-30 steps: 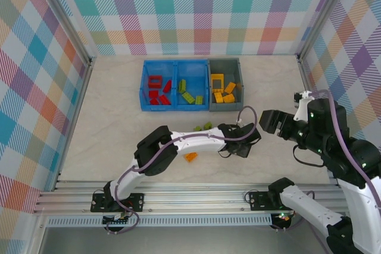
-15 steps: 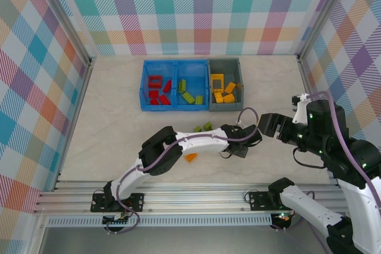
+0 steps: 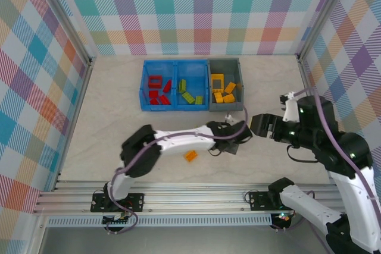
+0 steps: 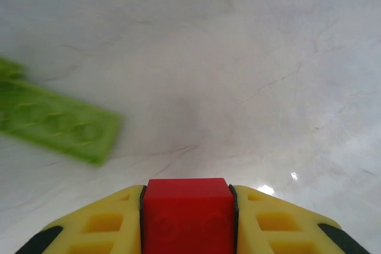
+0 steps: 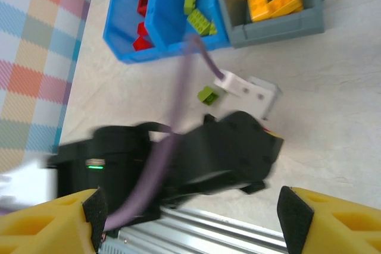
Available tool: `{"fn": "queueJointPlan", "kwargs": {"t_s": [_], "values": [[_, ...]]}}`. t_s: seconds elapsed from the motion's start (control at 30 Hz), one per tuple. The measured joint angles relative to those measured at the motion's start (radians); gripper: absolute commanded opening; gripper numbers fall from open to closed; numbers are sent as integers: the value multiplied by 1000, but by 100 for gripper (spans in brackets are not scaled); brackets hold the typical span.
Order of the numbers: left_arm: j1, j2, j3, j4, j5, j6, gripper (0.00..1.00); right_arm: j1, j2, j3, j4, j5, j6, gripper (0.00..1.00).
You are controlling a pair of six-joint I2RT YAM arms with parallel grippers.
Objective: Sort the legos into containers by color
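A red lego sits clamped between the yellow fingers of my left gripper, just above the table. From above, the left gripper is at centre table, below the grey container. My right gripper hovers open just right of it, looking down on the left arm. The blue container holds red legos in its left compartment and green legos in its right. Yellow legos lie in the grey one. An orange lego lies loose, and a green lego lies near the left gripper.
Plaid walls enclose the table on three sides. An aluminium rail with both arm bases runs along the near edge. Another small green lego lies by the left wrist's white mount. Bare tabletop spreads left of the left arm and right of the grey container.
My left gripper has closed on the red lego and shifted slightly left. The right gripper has moved left, closer to it.
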Motion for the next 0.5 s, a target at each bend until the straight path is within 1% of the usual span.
{"fn": "queueJointPlan", "kwargs": {"t_s": [0.07, 0.1, 0.17, 0.27, 0.33, 0.4, 0.5], "values": [[50, -136, -66, 6, 4, -3, 27, 15, 34, -33, 36, -24, -16, 76], [90, -214, -103, 12, 11, -6, 27, 32, 52, -58, 65, -31, -19, 76], [190, -348, -170, 24, 29, -6, 27, 84, 88, -107, 121, -31, -23, 76], [375, -491, -257, 34, 64, -5, 27, 224, 179, -145, 213, -2, -21, 77], [509, -530, -290, 34, 108, -1, 27, 319, 253, -148, 285, 16, -18, 77], [628, -523, -299, 32, 158, 16, 27, 412, 332, -148, 373, 37, -18, 77], [742, -456, -277, 32, 227, 47, 27, 526, 445, -121, 472, 85, -21, 77]]}}
